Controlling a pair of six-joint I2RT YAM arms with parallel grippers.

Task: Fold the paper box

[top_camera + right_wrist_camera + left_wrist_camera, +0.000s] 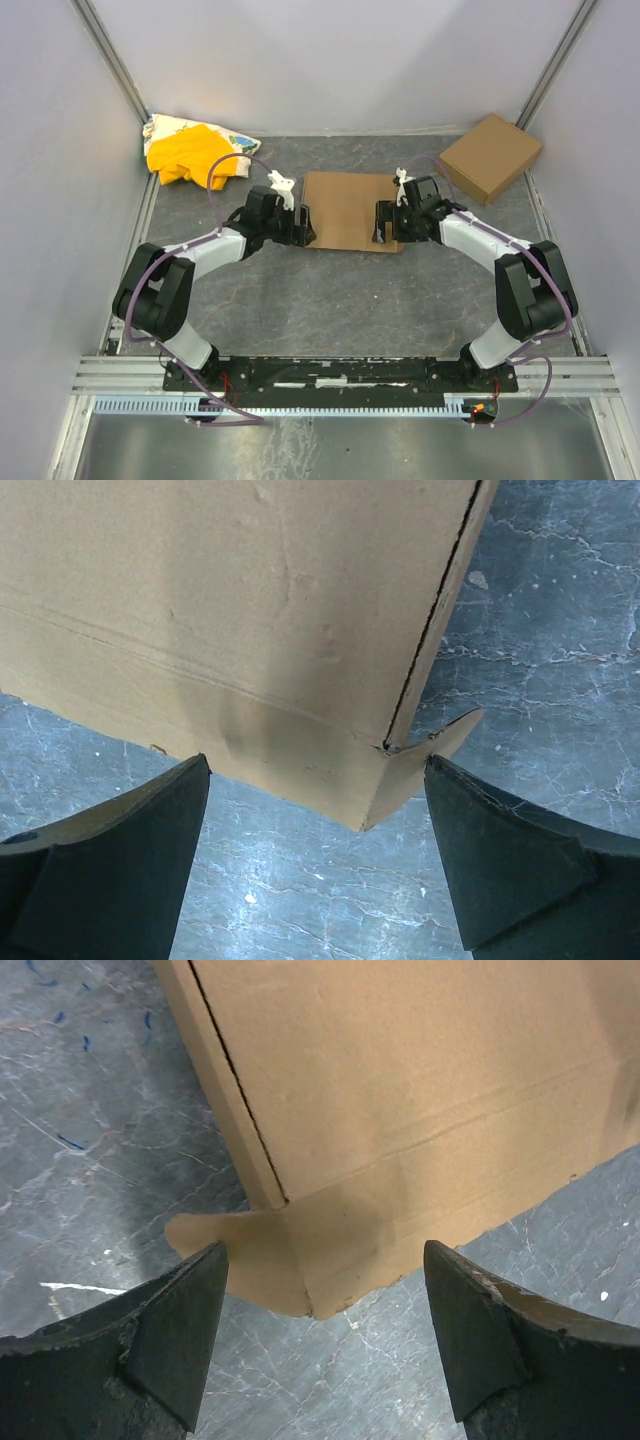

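Black-and-white arms (190,262) (purple cables (225,165)) carry dark pincers (299,224) (383,222)

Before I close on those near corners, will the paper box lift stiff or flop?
Probably floppy: the paper box is thin sheet with visible creases, so it likely hinges there. Its corner tab looks bendy. On the smooth table it may slide.

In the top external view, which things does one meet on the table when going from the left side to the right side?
yellow-and-white cloth bundle → left gripper → paper box → right gripper → second brown box
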